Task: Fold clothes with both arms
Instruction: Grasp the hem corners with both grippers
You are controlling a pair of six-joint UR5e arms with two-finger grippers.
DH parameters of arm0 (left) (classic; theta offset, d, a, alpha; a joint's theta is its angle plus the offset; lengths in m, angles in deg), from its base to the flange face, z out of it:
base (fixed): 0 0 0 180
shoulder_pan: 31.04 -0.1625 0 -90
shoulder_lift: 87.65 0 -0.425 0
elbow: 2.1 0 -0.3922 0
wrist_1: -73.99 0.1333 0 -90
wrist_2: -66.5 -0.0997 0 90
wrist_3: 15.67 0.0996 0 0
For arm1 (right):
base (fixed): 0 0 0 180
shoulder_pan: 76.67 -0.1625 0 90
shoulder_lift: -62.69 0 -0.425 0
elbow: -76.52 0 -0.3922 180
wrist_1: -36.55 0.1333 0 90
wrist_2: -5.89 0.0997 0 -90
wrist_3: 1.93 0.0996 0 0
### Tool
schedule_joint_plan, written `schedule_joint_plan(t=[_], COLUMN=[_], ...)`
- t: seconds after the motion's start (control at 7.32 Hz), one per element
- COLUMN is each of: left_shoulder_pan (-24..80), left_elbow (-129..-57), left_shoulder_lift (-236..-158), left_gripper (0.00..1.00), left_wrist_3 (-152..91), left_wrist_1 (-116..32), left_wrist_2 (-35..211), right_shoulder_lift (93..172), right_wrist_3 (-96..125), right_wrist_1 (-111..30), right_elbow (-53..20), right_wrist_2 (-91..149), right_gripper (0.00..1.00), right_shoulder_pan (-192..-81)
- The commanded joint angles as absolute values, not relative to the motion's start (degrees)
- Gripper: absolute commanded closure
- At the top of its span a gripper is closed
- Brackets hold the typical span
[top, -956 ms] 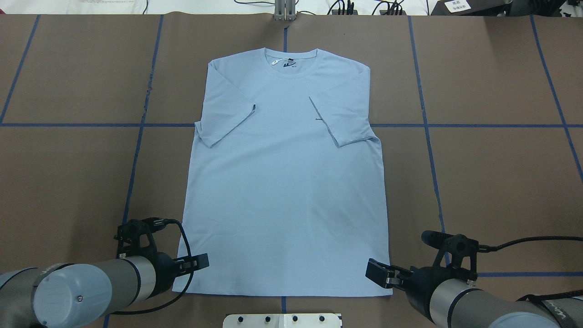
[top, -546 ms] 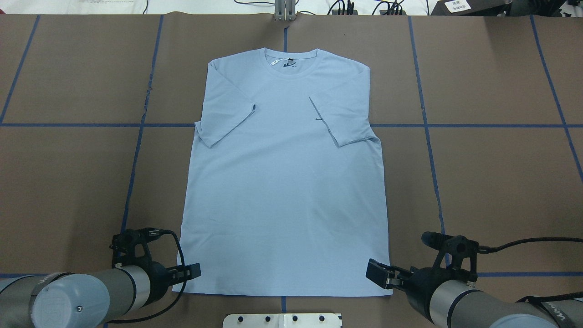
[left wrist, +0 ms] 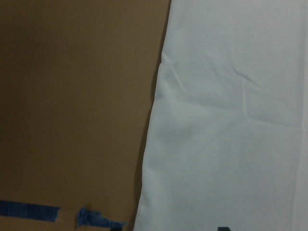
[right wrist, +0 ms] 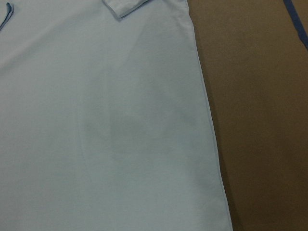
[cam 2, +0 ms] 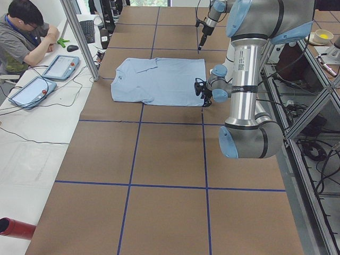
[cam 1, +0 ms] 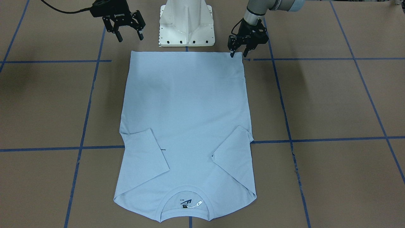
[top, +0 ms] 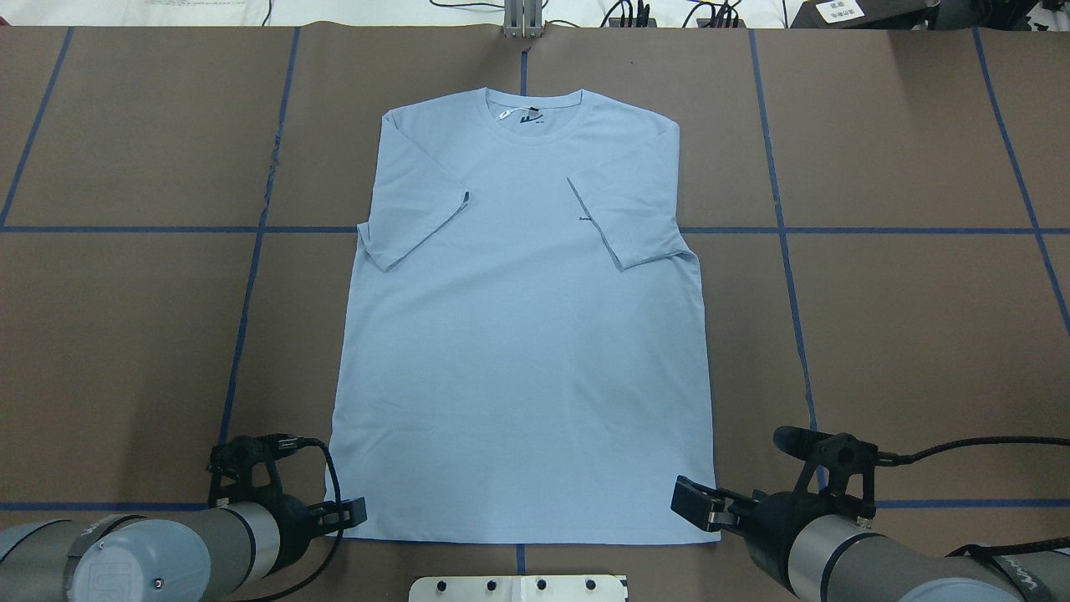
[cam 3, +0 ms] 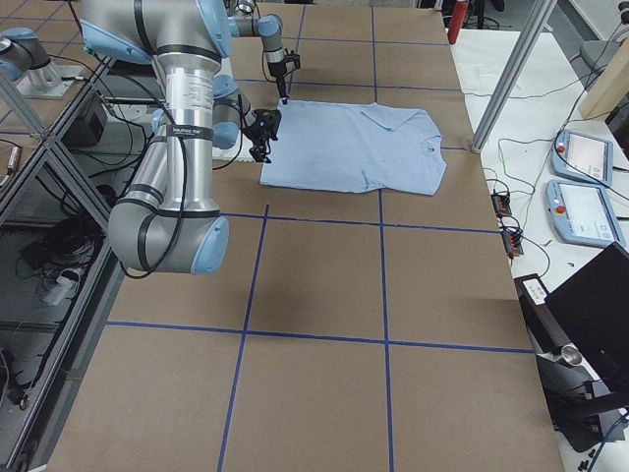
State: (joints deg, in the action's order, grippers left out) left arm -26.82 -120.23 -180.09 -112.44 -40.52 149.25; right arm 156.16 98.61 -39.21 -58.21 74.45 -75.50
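Observation:
The light blue T-shirt (top: 522, 334) lies flat on the brown table, collar and dark label (top: 528, 119) at the far side, both sleeves folded inward. Only a small dark bit of the chest print (top: 585, 218) shows beside one folded sleeve. My left gripper (top: 347, 512) is open and low at the near left hem corner, as the front view (cam 1: 237, 53) also shows. My right gripper (top: 690, 502) is open and held above the table near the near right hem corner; in the front view (cam 1: 129, 35) it holds nothing. The wrist views show the shirt's side edges (left wrist: 231, 120) (right wrist: 106, 120), and the right one also parts of the folded sleeves.
The white pedestal base (cam 1: 186, 22) stands just behind the hem. Blue tape lines (top: 251, 284) cross the brown table cover. A metal post (top: 522, 21) stands at the far edge. An operator (cam 2: 26, 32) sits beside tablets (cam 2: 61, 66) at a side desk.
My left gripper has moved back toward the near table edge and lower, to the shirt's near left hem corner. The right gripper and the shirt have not moved.

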Motion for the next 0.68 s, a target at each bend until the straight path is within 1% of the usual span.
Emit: schedule_joint_plan(t=[0.0,0.14,0.41,0.55], left_shoulder_pan=[-27.00,-27.43,-27.53,-27.53], left_elbow=[-120.14,-119.88,-119.88,-119.96], left_shoulder_lift=[-180.11,-180.11,-180.11,-180.02], left_gripper=[0.50,0.55,0.59,0.66], left_wrist_3=[-112.44,-112.44,-112.44,-112.44], left_wrist_1=[-40.45,-40.45,-40.45,-40.45], left_wrist_2=[149.11,149.11,149.11,149.11], right_shoulder_lift=[156.12,156.20,156.20,156.20], right_wrist_3=[98.70,98.70,98.70,98.70], right_wrist_1=[-39.21,-39.21,-39.21,-39.21], right_elbow=[-58.13,-58.12,-58.12,-58.12], right_wrist_2=[74.44,74.44,74.44,74.44], right_gripper=[0.02,0.02,0.02,0.02], right_shoulder_pan=[-75.35,-75.35,-75.26,-75.26])
